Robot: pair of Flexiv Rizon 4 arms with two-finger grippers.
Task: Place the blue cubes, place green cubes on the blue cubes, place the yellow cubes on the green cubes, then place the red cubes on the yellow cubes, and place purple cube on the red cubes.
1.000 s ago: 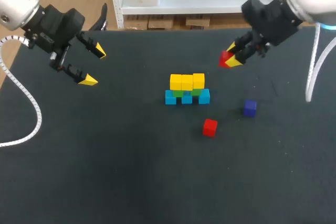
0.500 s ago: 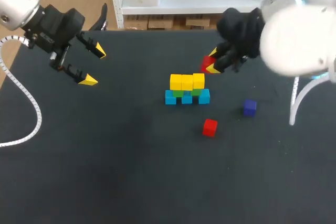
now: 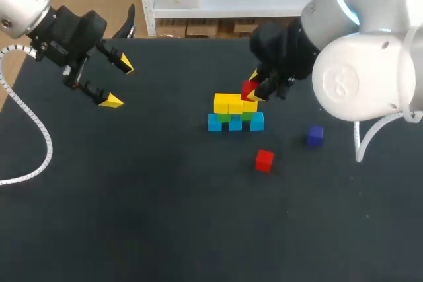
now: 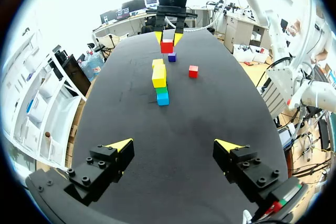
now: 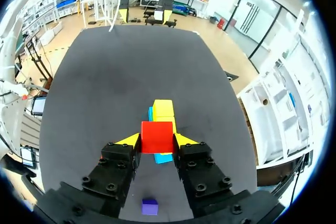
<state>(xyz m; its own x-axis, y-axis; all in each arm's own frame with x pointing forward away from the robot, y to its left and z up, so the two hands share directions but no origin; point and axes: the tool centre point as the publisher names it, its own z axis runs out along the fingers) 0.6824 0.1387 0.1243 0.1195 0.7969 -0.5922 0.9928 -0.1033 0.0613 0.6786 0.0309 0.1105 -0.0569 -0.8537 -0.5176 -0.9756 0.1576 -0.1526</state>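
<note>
Hanging just above the right end of the yellow cubes (image 3: pixel 231 103), a red cube (image 3: pixel 248 88) is clamped between the yellow tips of the right pincer (image 3: pixel 252 90). The right arm (image 3: pixel 357 64) leans in over the table (image 3: pixel 132 216) from the far right. Under the yellow row sit green cubes (image 3: pixel 225 117) on blue cubes (image 3: pixel 215 123). A second red cube (image 3: pixel 264 160) and the purple cube (image 3: pixel 314 135) lie nearby. The left pincer (image 3: pixel 119 84) hangs spread wide and empty, well apart.

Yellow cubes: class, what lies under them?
Under the yellow cubes lie green cubes, resting on blue cubes. The yellow row covers most of the green layer, so its count is hidden.
</note>
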